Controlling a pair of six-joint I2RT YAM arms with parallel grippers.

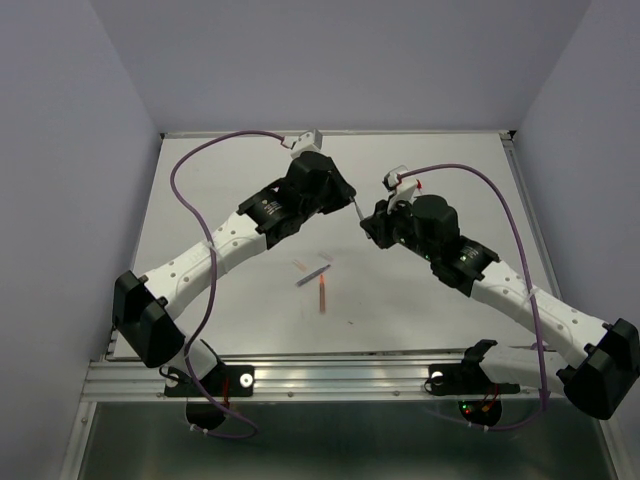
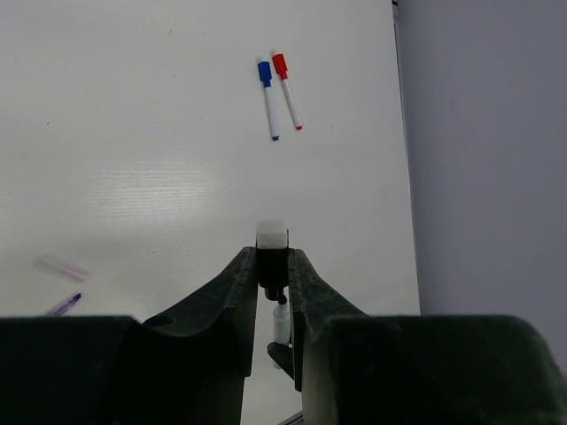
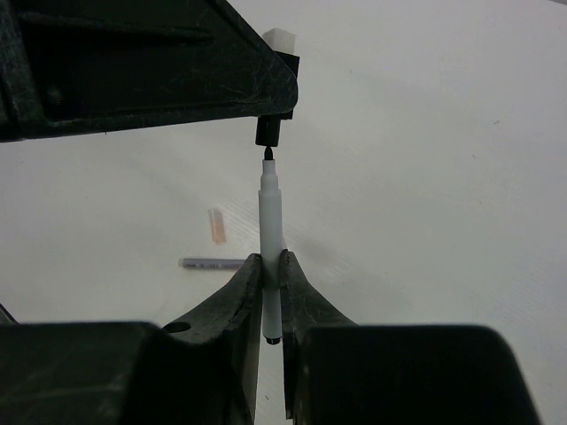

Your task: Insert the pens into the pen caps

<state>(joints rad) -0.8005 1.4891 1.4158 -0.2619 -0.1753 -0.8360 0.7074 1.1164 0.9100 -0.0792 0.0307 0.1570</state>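
Observation:
My left gripper [image 2: 273, 258] is shut on a black pen cap [image 2: 272, 266] with a white end, held above the table. My right gripper [image 3: 273, 263] is shut on a white-barrelled pen [image 3: 270, 217], gripped near its rear end with the black tip pointing at the cap [image 3: 268, 133]. The tip sits right at the cap's mouth, in line with it. In the top view the two grippers meet at mid-table, left gripper [image 1: 345, 196] and right gripper [image 1: 373, 223], with the pen [image 1: 357, 208] between them.
A blue-capped pen [image 2: 268, 99] and a red-capped pen [image 2: 286, 90] lie side by side near the table's edge by the wall. Nearer the arms lie a grey pen [image 1: 312, 273], an orange pen [image 1: 322, 296] and a pale cap [image 3: 216, 226].

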